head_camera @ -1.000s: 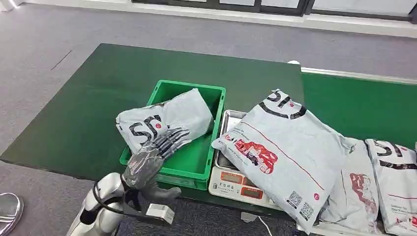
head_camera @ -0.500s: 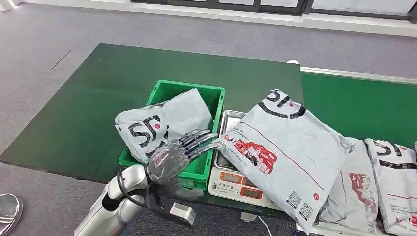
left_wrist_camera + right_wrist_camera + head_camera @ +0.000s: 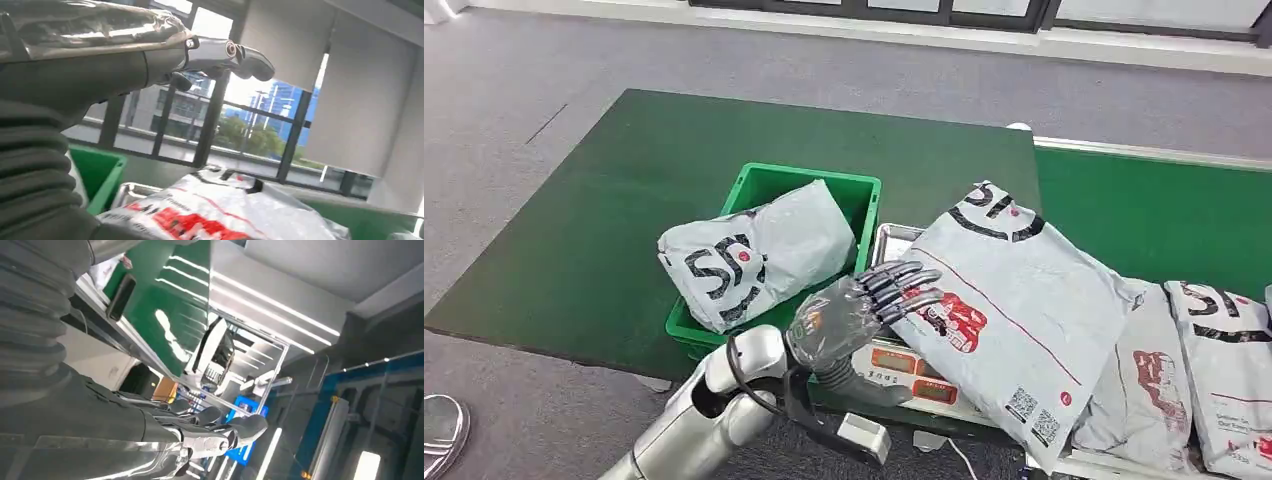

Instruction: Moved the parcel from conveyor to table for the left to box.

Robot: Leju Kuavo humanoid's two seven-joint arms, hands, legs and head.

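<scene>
Left hand [image 3: 849, 312] empty, fingers spread, fingertips at near edge of parcel [image 3: 1014, 300] lying on scale [image 3: 902, 375]; right hand [image 3: 200, 437] holds nothing, fingers extended.

The parcel [image 3: 1014, 300] is a large grey plastic mailer bag with a black logo near its far corner, a red printed graphic near its near-left edge, a thin red line across its face and QR codes by its near corner. It lies tilted across the weighing scale [image 3: 902, 365], its left edge hanging over the scale's steel pan, its right side resting on other mailers. The green box [image 3: 824, 340] stands just left of the scale, with another grey parcel [image 3: 754, 250] leaning in it, partly over the box's left rim.
</scene>
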